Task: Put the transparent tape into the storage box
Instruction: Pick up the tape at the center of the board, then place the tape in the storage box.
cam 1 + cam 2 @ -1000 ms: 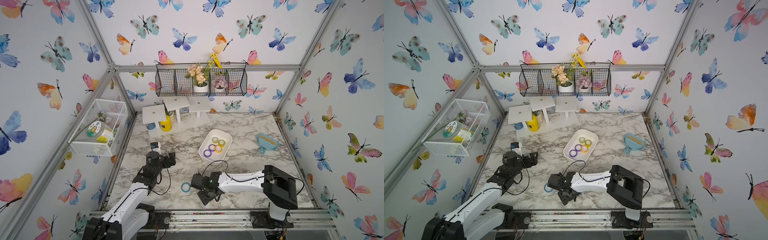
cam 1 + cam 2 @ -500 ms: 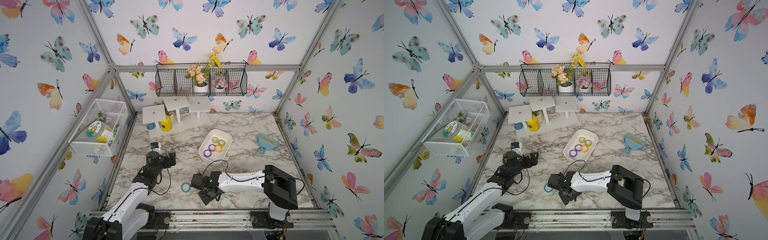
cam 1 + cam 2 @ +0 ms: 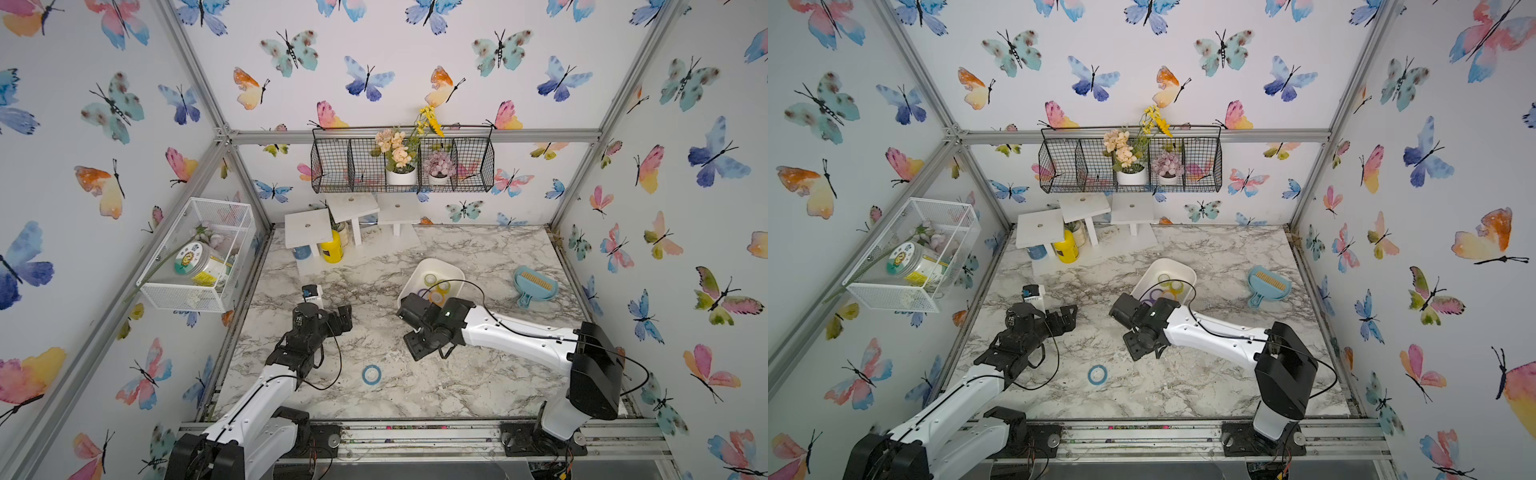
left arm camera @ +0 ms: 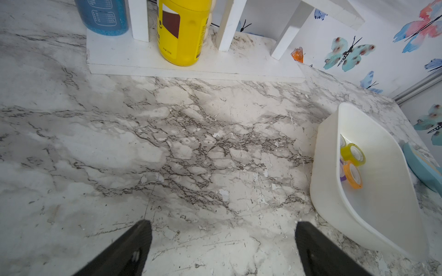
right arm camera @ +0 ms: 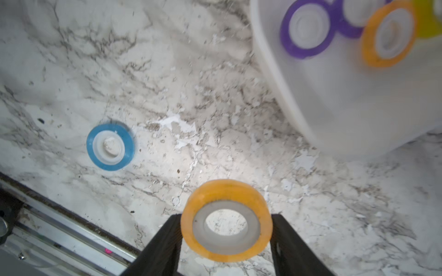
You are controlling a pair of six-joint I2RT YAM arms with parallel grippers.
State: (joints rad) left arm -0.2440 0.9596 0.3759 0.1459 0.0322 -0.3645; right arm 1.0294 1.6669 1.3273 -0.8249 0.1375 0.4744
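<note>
The right gripper (image 5: 226, 216) clamps a translucent orange tape roll (image 5: 224, 191) across its rim, lifted just short of the shallow white plastic storage box (image 5: 334, 107), apparently to clear its wall. The left gripper (image 4: 222, 223) hangs spread and empty beside the box, and a blue tape roll (image 5: 92, 148) lies farther off.

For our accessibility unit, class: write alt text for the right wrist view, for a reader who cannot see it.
The right gripper clamps an orange tape roll above a marble table. A blue tape roll lies flat on the table, and the white storage box nearby holds purple rolls, an orange roll and a yellow roll.
</note>
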